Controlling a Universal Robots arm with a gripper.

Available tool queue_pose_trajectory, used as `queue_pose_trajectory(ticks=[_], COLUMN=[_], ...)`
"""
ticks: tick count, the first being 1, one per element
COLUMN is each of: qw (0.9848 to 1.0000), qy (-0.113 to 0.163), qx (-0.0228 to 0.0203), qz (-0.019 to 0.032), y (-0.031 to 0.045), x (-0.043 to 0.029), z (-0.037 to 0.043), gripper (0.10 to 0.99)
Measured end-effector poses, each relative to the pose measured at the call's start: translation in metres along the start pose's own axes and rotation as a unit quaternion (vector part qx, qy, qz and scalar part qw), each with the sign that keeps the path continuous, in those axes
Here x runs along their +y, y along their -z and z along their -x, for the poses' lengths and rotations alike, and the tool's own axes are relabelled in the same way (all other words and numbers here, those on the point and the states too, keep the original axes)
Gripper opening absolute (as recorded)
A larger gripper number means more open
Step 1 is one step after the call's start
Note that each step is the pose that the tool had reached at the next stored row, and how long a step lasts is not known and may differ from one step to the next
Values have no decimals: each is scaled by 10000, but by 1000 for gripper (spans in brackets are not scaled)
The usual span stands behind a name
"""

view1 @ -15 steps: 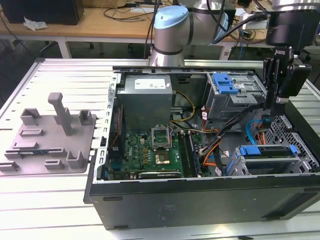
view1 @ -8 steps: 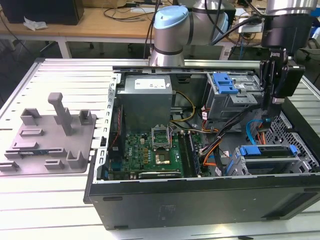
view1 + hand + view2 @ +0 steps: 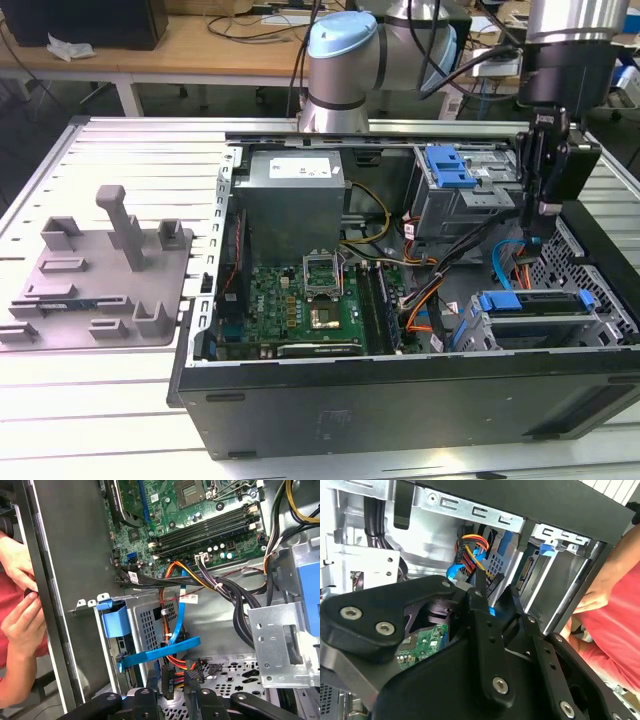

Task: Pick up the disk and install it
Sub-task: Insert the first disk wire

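At the exterior view's left lies a grey stand (image 3: 100,275); in the centre, the open computer case (image 3: 400,410). Lower right, the disk (image 3: 535,303) sits in its cage. The gripper (image 3: 531,232) hangs above it, fingers slightly spread, empty.

You cannot read any text, number or sign at this moment. The power supply (image 3: 296,190), far left inside the computer case (image 3: 400,410), carries a white label (image 3: 300,169) whose print is too small to make out. In the first wrist view, a white cable tag (image 3: 189,598) bears dark print that is likewise unreadable.
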State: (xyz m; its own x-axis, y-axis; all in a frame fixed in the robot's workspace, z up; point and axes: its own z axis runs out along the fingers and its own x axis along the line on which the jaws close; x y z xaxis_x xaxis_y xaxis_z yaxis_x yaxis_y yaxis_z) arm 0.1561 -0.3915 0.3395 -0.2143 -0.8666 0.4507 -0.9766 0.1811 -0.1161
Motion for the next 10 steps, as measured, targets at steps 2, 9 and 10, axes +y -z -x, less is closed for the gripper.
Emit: queue_pose_trajectory(ticks=[2, 9, 10], qw=[9999, 9997, 9997], qy=[-66, -103, -103], qx=[-28, 11, 11], qz=[-132, -230, -230], y=[0, -12, -12], x=[34, 81, 82], z=[-6, 2, 2], gripper=[341, 341, 341])
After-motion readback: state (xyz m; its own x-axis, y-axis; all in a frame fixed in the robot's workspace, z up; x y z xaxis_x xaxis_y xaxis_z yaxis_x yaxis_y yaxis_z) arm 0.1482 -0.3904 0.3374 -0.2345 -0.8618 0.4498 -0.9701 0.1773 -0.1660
